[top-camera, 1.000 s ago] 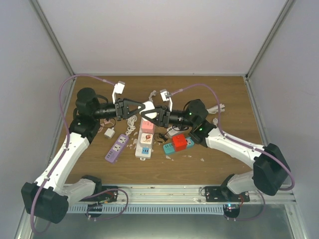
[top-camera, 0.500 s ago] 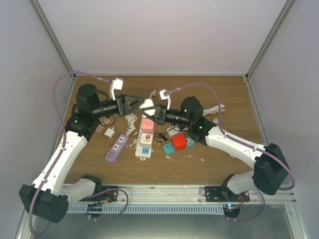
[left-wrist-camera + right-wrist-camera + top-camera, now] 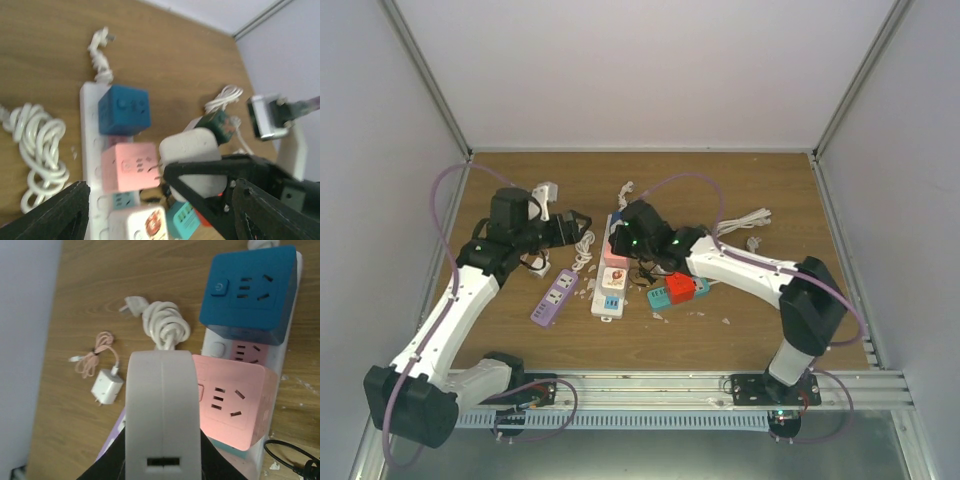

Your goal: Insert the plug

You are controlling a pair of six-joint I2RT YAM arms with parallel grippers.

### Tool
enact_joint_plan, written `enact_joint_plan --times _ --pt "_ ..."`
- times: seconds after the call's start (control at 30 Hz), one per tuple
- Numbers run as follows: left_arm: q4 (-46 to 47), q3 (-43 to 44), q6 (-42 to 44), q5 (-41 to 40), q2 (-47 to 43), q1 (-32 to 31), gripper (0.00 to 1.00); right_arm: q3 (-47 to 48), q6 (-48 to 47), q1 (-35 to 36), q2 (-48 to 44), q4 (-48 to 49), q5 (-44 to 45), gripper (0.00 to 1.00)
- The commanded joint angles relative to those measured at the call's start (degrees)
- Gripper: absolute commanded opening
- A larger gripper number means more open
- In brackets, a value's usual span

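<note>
The right tool [image 3: 625, 232] is pinching the white plug [image 3: 161, 405] and holding it in the air. The plug is hanging just over the pink block [image 3: 235, 402] on the long white strip [image 3: 90, 135], near the middle of the desk [image 3: 740, 180]. The left tool [image 3: 568, 226] is spread wide and holding nothing. It is moving just to the left of the strip.

To do this step well, the right tool is needing to go slow. The pins are hiding under the plug, so I think it is aiming for the holes on top of the pink block, but I am not sure. The pins are needing to line up with the holes first. Then the push is going straight down, with no tipping. The strip could slide, so the left tool could be pressing on it to keep it from moving.

Now I am counting:
- One plug.
- Two tools.
- Three strips: the white one, a purple strip [image 3: 552, 297] on the left and a teal strip [image 3: 660, 296] on the right.
- Five blocks: the pink one, a blue block [image 3: 247, 287], a white block with a picture [image 3: 142, 225], a red block [image 3: 680, 284] and a dark green block.
- One small charger [image 3: 106, 386] with a pink wire.
- One curled white cord [image 3: 42, 150] left of the strip.
</note>
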Motion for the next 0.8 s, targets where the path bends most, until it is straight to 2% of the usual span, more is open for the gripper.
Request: enact_joint_plan --times 0.0,0.23,0.47,0.77 --pt "-0.7 -3.8 1.6 0.8 1.1 1.0 0.79 7.0 4.5 3.2 4.6 -11.1 12.7 0.00" --pt "2.7 -9.7 1.4 6.5 1.9 5.8 0.77 13.6 7.0 5.8 10.5 -17.0 20.1 0.01" --pt "5.6 -11.9 1.7 10.7 4.4 7.3 0.69 17.1 8.0 5.9 14.0 -20.5 21.6 0.01" --pt "7.1 -13.5 2.8 11.1 6.8 7.8 0.68 18.7 9.3 5.9 15.6 -22.8 21.3 0.01"
